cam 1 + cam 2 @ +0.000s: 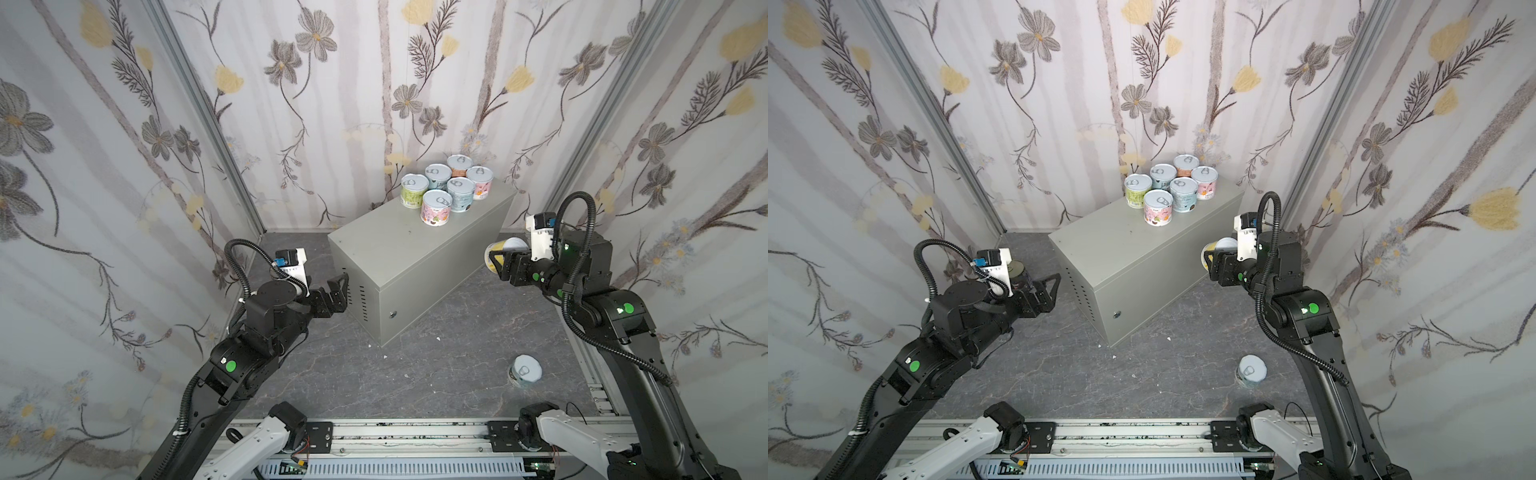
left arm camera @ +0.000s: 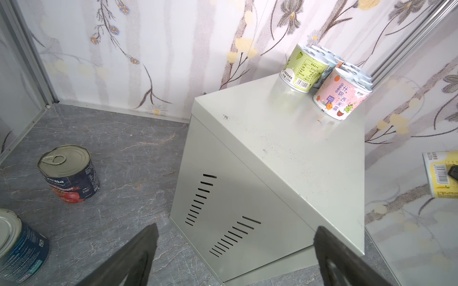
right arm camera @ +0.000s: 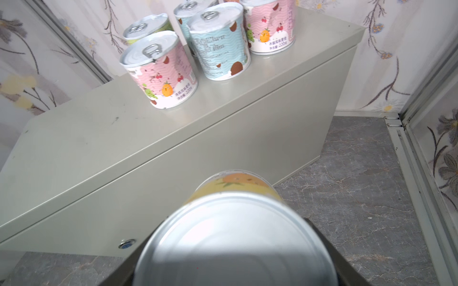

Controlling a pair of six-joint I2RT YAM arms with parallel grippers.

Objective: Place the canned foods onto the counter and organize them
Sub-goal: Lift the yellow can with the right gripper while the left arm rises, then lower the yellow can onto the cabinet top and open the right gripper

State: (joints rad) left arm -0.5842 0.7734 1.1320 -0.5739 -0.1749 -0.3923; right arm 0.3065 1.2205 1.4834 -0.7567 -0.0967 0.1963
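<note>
The counter (image 1: 415,253) (image 1: 1133,253) is a grey-beige metal cabinet on the dark floor. Several short pastel cans (image 1: 446,187) (image 1: 1169,191) stand clustered at its far end. My right gripper (image 1: 500,259) (image 1: 1213,259) hangs beside the counter's right side, shut on a yellow can (image 1: 509,249) (image 3: 235,237) that lies sideways in its jaws. My left gripper (image 1: 337,291) (image 2: 235,230) is open and empty by the vented end. A navy-red can (image 2: 70,173) and a blue can (image 2: 21,245) stand on the floor to its left. Another short can (image 1: 526,370) (image 1: 1251,371) stands on the floor at front right.
Flowered walls with metal corner posts (image 1: 208,112) close in the cell on three sides. A rail (image 1: 415,436) with the arm bases runs along the front edge. Small white specks (image 1: 384,356) lie on the floor in front of the counter.
</note>
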